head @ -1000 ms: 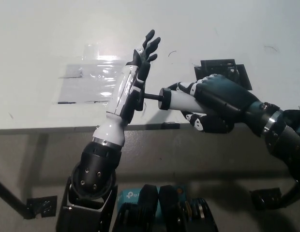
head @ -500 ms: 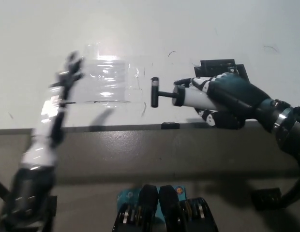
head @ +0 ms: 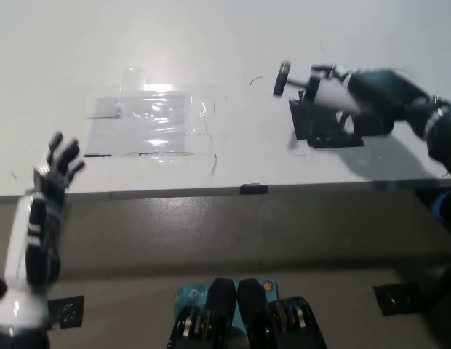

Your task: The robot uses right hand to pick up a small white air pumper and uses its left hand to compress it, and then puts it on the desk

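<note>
The air pumper (head: 316,87) is being carried back over the desk (head: 211,43), gripped in the fingers of the right hand (head: 367,98). The left hand (head: 54,174), fingers spread and empty, is being withdrawn well aside; compression seems done, with only set-down remaining.

White air pumper (head: 321,89), black plunger extended, tilted above desk (head: 211,58).

A white desk (head: 211,43) fills twelve o'clock; grey floor (head: 211,233) below, glare on what looks like clear tape (head: 149,127).
</note>
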Available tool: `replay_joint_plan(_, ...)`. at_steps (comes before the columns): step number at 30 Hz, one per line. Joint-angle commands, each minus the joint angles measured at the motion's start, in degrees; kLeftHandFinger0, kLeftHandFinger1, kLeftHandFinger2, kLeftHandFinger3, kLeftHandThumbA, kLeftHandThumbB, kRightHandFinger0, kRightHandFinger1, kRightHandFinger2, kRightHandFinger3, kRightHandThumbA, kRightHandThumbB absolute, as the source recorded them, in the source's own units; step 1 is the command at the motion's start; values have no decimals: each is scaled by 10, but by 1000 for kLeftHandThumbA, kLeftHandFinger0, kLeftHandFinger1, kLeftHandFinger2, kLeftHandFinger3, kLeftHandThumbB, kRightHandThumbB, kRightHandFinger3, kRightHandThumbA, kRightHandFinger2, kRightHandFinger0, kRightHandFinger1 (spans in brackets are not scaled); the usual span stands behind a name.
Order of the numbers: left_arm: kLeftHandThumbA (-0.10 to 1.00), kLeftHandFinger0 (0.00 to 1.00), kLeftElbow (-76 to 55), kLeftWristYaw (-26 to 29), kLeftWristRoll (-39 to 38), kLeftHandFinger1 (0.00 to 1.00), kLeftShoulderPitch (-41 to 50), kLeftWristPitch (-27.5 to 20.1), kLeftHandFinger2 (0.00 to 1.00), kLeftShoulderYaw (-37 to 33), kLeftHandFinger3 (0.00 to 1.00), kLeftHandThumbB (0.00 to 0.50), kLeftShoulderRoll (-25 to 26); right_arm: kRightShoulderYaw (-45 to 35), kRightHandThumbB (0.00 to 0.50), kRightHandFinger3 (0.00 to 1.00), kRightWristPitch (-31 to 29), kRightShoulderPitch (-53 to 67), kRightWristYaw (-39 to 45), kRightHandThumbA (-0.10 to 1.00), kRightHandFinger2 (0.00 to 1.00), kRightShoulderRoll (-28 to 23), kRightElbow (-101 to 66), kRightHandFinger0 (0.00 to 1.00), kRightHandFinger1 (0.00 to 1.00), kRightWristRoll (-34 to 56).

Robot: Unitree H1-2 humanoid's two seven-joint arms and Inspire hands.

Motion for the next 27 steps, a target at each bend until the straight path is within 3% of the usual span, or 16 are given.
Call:
replay_joint_plan(1, 1000, 1000, -19, -22, 14, 1000, 52, -62, 1000, -34, 1000, 167, -3, 0, 135, 1000, -59, -69, -98, -100, 884, 9, 94, 30, 558, -19)
replay_joint_plan(3, 1000, 1000, -10, -20, 18, 1000, 71, -74, 1000, -43, 1000, 181, -3, 3, 137, 1000, -66, -76, -116, -100, 870, 15, 128, 31, 551, -20)
replay_joint_plan(9, 1000, 1000, 46, -20, 19, 1000, 93, -110, 1000, -47, 1000, 141, 6, 21, 150, 1000, -84, -84, -177, -100, 884, 31, 222, 48, 568, -37)
replay_joint_plan(10, 1000, 1000, 50, -20, 22, 1000, 92, -107, 1000, -46, 1000, 148, 7, 24, 183, 1000, -90, -86, -187, -100, 900, 33, 233, 101, 602, -38)
replay_joint_plan(14, 1000, 1000, 66, -19, 18, 1000, 84, -109, 1000, -42, 1000, 180, 9, 37, 170, 1000, -102, -92, -212, -100, 876, 39, 259, 89, 579, -46)
replay_joint_plan(17, 1000, 1000, 72, -17, 23, 1000, 87, -114, 1000, -42, 1000, 183, 9, 35, 191, 964, -106, -89, -220, -100, 876, 48, 276, 117, 596, -36)
replay_joint_plan(18, 1000, 1000, 75, -18, 22, 1000, 89, -116, 1000, -43, 1000, 183, 9, 36, 200, 905, -103, -87, -210, -100, 852, 50, 276, 158, 599, -34)
replay_joint_plan(19, 1000, 1000, 77, -19, 21, 1000, 89, -118, 1000, -42, 1000, 182, 10, 35, 235, 769, -99, -83, -203, 29, 733, 52, 272, 161, 526, -30)
replay_joint_plan(20, 1000, 1000, 77, -19, 21, 1000, 89, -118, 1000, -42, 1000, 181, 11, 34, 256, 744, -94, -80, -193, 152, 656, 52, 264, 176, 473, -26)
replay_joint_plan(21, 1000, 1000, 77, -19, 21, 1000, 88, -118, 1000, -41, 1000, 179, 12, 33, 296, 952, -82, -73, -167, 269, 912, 51, 241, 412, 720, -19)
replay_joint_plan(22, 1000, 1000, 78, -18, 22, 1000, 88, -117, 1000, -40, 1000, 180, 12, 34, 308, 1000, -77, -68, -136, 368, 1000, 48, 225, 779, 936, -10)
replay_joint_plan(23, 1000, 1000, 77, -18, 21, 1000, 88, -114, 1000, -39, 1000, 181, 13, 31, 337, 1000, -84, -66, -119, 421, 1000, 47, 226, 983, 1000, 4)
replay_joint_plan(25, 1000, 1000, 79, -18, 17, 1000, 88, -112, 1000, -39, 1000, 183, 12, 31, 364, 1000, -88, -62, -105, 463, 1000, 46, 228, 1000, 1000, 13)
replay_joint_plan(27, 1000, 1000, 79, -18, 11, 1000, 87, -109, 1000, -36, 1000, 188, 13, 38, 410, 1000, -78, -60, -90, 670, 1000, 43, 225, 1000, 1000, 9)
